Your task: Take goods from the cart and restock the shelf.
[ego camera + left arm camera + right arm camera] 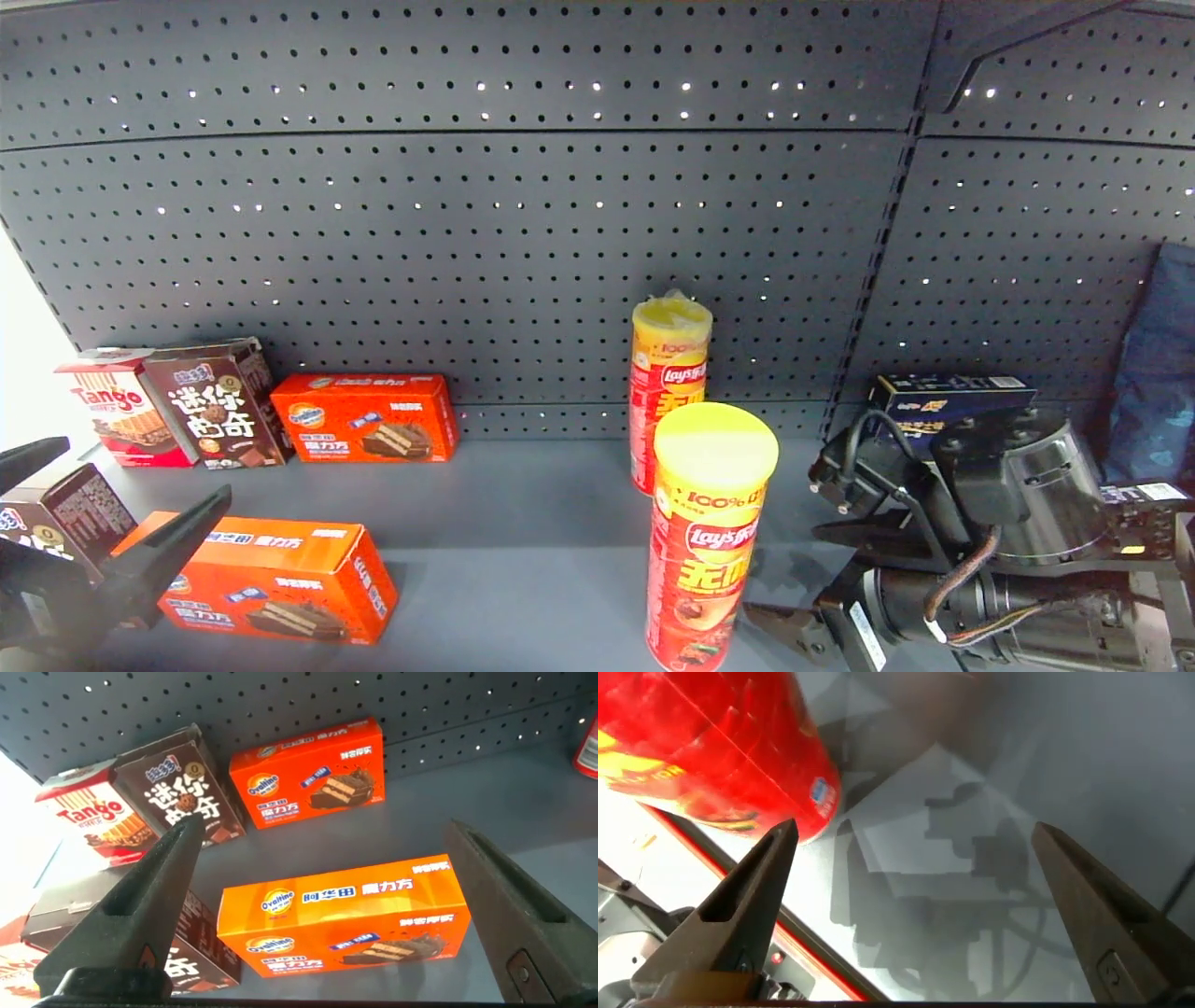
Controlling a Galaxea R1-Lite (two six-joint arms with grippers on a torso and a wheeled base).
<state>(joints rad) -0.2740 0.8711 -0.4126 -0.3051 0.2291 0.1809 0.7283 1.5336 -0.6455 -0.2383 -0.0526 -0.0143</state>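
Two red chip cans with yellow lids stand on the grey shelf [541,504], one near the back [668,392] and one at the front [711,537]. My right gripper [782,571] is open just right of the front can and holds nothing; the right wrist view has the red can [719,747] beside one finger, outside the open gripper [915,831]. My left gripper [145,467] is open at the shelf's front left. In the left wrist view it [322,829] stands open over the front orange box [346,919], not touching it.
Along the back left stand a red-and-white wafer box [119,406], a dark brown cookie box [219,401] and a second orange box [364,417]. A brown box [65,518] lies at the far left. A dark blue box [952,394] and a blue bag [1153,373] sit at the right.
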